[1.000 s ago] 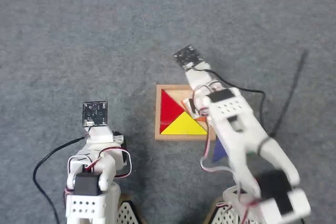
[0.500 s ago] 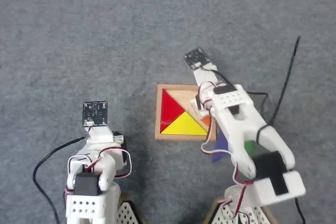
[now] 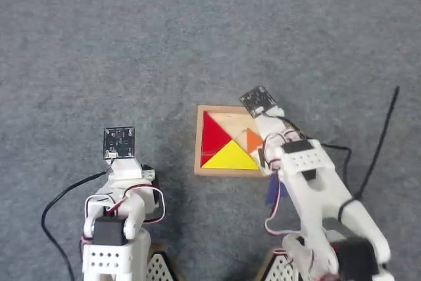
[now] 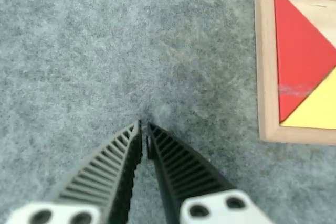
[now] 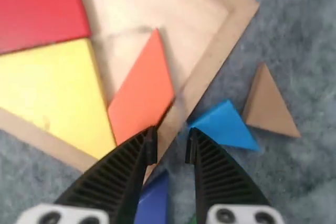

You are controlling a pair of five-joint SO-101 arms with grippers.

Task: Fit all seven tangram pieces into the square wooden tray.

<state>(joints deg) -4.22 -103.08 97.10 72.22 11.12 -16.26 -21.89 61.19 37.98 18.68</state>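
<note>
The square wooden tray [image 3: 198,141] lies mid-table and holds a red triangle [image 3: 214,136], a yellow triangle [image 3: 231,156] and an orange parallelogram [image 3: 253,140]. In the right wrist view my right gripper [image 5: 170,144] hovers open over the tray's rim [image 5: 220,56], just off the orange parallelogram [image 5: 142,95], with nothing between its fingers. On the carpet beyond that rim lie a light blue triangle [image 5: 223,128], a brown triangle [image 5: 268,108] and a dark blue piece [image 5: 155,200]. My left gripper [image 4: 143,127] is shut above bare carpet, left of the tray [image 4: 265,77].
Grey carpet covers the table. The right arm [image 3: 309,176] lies over the tray's right edge and hides most of the loose pieces; the dark blue piece [image 3: 273,189] peeks out beneath it. The left arm [image 3: 122,195] stands near the front left. Cables trail from both arms.
The right arm has drawn back from over the tray toward the front right, and the orange parallelogram now lies uncovered in the tray. The left arm has not moved.
</note>
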